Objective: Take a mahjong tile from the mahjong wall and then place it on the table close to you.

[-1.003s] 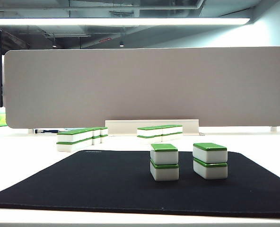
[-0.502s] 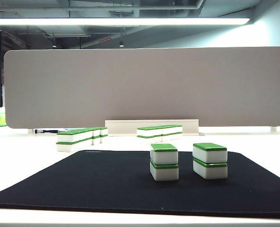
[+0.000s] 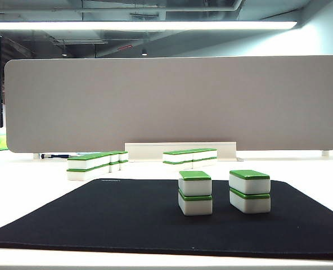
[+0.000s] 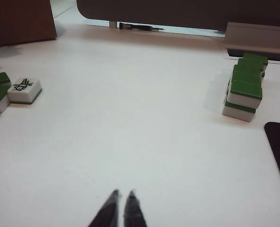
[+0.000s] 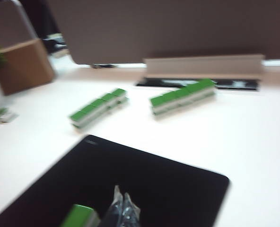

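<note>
Over the white counter (image 4: 130, 118): both tools pressed together, empty.
Left tool (image 4: 120, 195) over bare counter; right tool (image 5: 121, 195) above black mat (image 5: 144, 184); mahjong wall (image 5: 98, 109) well apart.

Glossy white table (image 3: 31, 185), matt black mat (image 3: 127, 214), smooth plastic-looking mahjong wall (image 3: 96, 164)

Right wrist view is motion-blurred throughout; right gripper (image 5: 123, 204) cut by frame edge, only the closed fingertips show. Just beside it, a green-topped white tile (image 5: 79, 216) is cropped too. Left gripper (image 4: 121, 203): only dark fingertips visible, pressed together. Neither arm appears in exterior view.
</note>
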### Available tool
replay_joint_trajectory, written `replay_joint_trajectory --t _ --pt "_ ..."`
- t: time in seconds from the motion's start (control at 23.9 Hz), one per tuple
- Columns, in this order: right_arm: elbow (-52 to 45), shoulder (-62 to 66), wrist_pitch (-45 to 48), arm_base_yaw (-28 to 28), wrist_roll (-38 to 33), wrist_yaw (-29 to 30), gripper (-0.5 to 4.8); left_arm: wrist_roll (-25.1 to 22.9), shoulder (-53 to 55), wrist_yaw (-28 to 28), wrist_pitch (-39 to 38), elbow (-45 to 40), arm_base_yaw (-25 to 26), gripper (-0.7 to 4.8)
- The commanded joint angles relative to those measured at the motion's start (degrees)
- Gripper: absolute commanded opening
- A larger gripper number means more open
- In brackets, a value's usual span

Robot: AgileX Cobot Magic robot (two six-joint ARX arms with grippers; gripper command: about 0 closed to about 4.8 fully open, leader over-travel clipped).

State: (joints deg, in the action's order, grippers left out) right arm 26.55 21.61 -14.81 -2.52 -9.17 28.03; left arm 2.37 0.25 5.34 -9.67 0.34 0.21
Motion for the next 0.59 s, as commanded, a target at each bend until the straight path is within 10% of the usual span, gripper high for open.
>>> replay_joint_trajectory --t 0.04,0.59 --pt "-3.23 -1.44 0.55 -0.02 0.15 -7.78 -0.01 -0.22 0.07 -0.44 -0.55 0.04 -0.09 0.19" --pt "-18.86 -13.62 10.16 0.07 -0.2 -22.16 -0.01 -0.22 0.04 -0.42 -0.55 0.04 -0.09 0.18"
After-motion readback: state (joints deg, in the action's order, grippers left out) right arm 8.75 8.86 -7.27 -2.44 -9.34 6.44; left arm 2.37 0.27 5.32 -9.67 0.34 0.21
